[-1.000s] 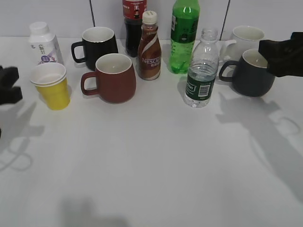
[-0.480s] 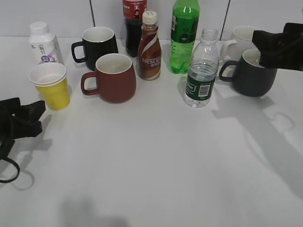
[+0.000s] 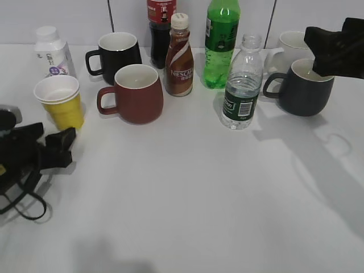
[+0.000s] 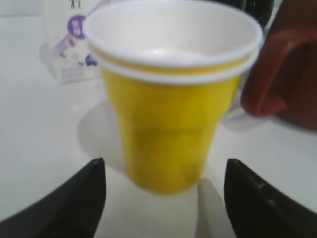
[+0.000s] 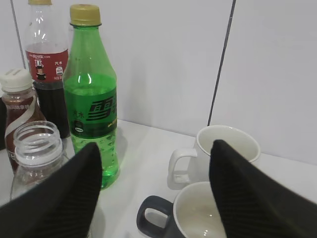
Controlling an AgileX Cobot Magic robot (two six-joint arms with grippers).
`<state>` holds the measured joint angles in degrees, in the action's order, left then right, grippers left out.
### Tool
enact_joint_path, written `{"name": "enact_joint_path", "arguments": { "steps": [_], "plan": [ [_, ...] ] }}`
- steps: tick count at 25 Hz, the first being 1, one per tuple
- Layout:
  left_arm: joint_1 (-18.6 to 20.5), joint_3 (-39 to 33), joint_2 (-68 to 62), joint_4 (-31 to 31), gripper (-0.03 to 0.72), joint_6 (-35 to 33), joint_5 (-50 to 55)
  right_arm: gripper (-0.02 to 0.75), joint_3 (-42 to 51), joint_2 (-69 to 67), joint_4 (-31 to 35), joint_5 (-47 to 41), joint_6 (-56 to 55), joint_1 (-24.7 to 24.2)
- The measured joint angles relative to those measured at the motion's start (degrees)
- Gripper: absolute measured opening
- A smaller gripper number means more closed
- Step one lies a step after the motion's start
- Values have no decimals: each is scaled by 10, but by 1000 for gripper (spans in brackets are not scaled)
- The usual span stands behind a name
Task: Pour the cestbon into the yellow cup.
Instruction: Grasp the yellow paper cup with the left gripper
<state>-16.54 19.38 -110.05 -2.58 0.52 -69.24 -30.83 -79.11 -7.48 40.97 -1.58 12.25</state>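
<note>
Though capless, cestbon (image 3: 243,82) upright, green-labelled.

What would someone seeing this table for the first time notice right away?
Probably the bright yellow cup at the left edge, with the open left gripper lined up close in front of it. Next, the tall green bottle in the back row, and the clear capless cestbon standing just in front of it. The open right gripper hovers over the dark mug at far right.
</note>
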Motion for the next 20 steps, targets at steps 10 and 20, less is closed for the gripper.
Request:
{"name": "enact_joint_path", "arguments": {
  "steps": [10, 20],
  "plan": [
    [0, 60, -35, 3, 608, -5, 0, 511, 0, 0, 0, 0, -2, 0],
    [0, 94, -62, 3, 608, -5, -1, 511, 0, 0, 0, 1, -3, 0]
  ]
}}
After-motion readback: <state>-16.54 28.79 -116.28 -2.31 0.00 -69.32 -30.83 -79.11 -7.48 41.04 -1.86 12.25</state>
